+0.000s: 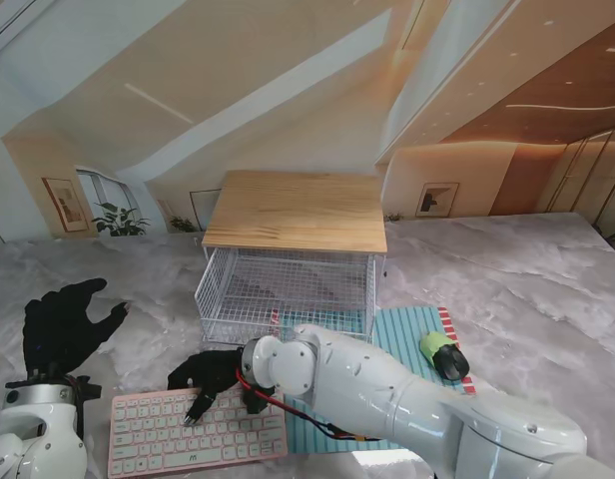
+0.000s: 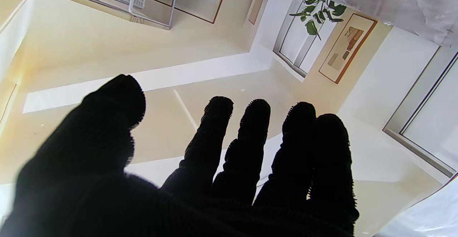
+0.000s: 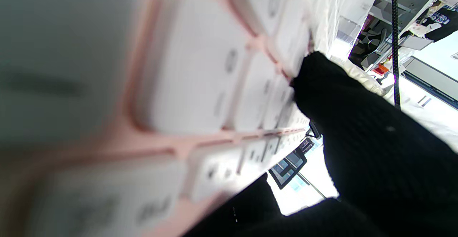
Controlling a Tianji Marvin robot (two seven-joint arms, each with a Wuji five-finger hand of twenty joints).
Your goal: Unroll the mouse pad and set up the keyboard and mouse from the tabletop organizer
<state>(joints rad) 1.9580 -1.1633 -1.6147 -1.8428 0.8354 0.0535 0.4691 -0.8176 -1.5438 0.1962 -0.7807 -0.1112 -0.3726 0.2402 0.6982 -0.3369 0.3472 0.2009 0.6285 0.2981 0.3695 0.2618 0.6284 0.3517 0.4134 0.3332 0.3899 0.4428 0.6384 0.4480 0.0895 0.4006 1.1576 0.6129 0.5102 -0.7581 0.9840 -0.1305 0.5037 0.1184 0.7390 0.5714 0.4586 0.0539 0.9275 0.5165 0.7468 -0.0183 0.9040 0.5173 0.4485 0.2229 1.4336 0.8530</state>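
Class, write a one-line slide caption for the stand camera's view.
Right hand rests on the pink keyboard before the wire organizer; left hand hovers open.

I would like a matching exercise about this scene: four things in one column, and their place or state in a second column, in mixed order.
Things:
1. keyboard
2. mouse
3. left robot hand
4. wire organizer

Places or states:
a. lying on the striped mouse pad, on the right
b. open, holding nothing
c. under the right robot hand
d. behind the pad, with a wooden top

Pairs: 1-c, 2-a, 3-b, 4-d
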